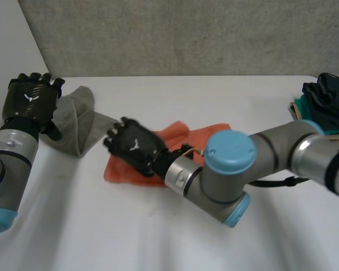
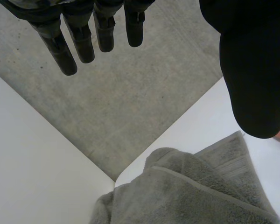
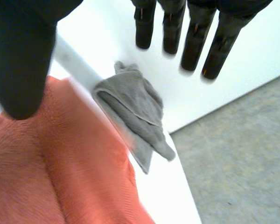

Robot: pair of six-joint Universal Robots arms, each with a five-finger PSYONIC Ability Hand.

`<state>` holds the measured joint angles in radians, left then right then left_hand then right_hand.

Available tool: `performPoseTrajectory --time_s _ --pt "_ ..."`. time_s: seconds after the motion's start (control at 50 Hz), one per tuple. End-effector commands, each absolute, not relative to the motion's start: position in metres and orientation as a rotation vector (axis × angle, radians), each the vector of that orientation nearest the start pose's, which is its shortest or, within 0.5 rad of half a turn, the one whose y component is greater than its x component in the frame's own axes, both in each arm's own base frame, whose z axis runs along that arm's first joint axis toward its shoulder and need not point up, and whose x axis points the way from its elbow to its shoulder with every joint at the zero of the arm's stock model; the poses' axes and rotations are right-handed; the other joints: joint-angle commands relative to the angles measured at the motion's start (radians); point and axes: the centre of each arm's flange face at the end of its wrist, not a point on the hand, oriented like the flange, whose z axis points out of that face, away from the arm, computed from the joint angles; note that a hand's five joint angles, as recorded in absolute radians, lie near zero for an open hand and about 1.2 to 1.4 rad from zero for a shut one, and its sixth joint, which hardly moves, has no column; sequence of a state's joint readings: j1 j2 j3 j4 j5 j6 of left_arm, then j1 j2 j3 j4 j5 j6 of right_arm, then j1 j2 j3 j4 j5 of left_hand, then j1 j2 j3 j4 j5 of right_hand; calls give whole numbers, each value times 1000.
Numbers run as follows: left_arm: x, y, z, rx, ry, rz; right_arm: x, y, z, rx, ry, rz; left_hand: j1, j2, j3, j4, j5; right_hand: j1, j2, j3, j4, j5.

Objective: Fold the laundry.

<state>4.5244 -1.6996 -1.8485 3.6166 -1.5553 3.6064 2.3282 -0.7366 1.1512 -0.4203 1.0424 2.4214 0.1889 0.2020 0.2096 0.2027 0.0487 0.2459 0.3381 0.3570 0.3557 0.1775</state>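
Observation:
An orange cloth [image 1: 209,137] lies crumpled in the middle of the white table [image 1: 158,237]. My right hand [image 1: 134,148] moves fast above its left part, with the fingers [image 3: 196,39] straight, the thumb [image 3: 21,60] apart and nothing held; the orange cloth [image 3: 60,177] lies under the palm. A grey towel [image 1: 79,121] lies bunched at the table's far left corner. My left hand [image 1: 29,99] is raised beside it, open, with straight fingers [image 2: 79,39] above the grey towel [image 2: 191,191]. The grey towel [image 3: 135,112] also lies beyond my right fingertips.
A pile of dark clothes [image 1: 327,96] sits on something teal [image 1: 298,108] at the table's far right edge. A concrete wall [image 1: 186,34] stands behind the table. My right arm [image 1: 260,164] stretches across the table's middle.

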Motion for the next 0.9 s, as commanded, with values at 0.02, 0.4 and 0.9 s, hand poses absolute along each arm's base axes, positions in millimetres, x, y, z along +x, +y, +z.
performPoseTrajectory --time_s 0.02,0.4,0.9 --pt "-195 -296 231 677 1906 -2160 437 -223 167 -1581 1178 -2021 7 -6 -14 -7 -27 -71 -164 -182 -181 -177" --pt "-316 -248 172 1163 2022 -2224 292 -268 151 -1195 2118 -1749 28 14 7 14 -7 -71 -164 -182 -181 -177" --pt "-312 -271 123 1112 2076 -1916 272 -283 113 -1150 2203 -1731 19 6 -2 5 -16 1150 1058 1039 1041 1044"
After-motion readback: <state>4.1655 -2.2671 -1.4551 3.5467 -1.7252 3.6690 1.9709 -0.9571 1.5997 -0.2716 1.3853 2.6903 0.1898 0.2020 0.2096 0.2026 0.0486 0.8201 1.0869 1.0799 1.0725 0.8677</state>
